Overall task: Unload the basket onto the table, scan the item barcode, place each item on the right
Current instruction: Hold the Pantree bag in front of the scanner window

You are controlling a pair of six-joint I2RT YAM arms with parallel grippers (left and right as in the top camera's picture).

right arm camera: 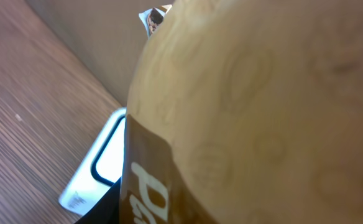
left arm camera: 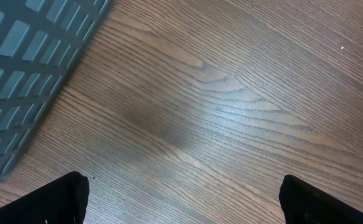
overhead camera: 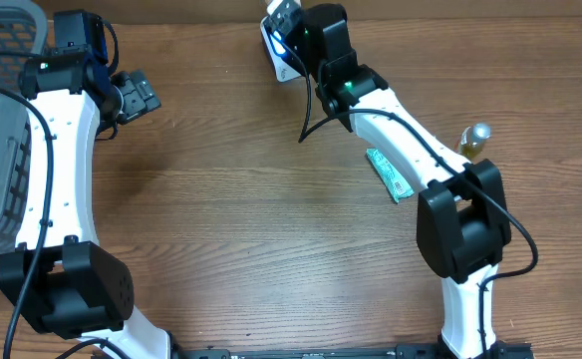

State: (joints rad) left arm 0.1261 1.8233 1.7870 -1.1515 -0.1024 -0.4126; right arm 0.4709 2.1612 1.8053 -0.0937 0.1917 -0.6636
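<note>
Ideally, the right fingers [overhead camera: 296,30], clamped on the pouch [right arm camera: 262,112] at the desk's [overhead camera: 271,219] 12 o'clock, would have turned its barcode squarely toward the scanner [right arm camera: 104,162] beneath; left fingers [left arm camera: 45,202] stood apart.

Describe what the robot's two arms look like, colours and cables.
Both match: the left arm and right arm have smooth white links and bulky black joint housings. Thin black cables run along each, and a small green light glows near each wrist. The left jaws are black.
</note>
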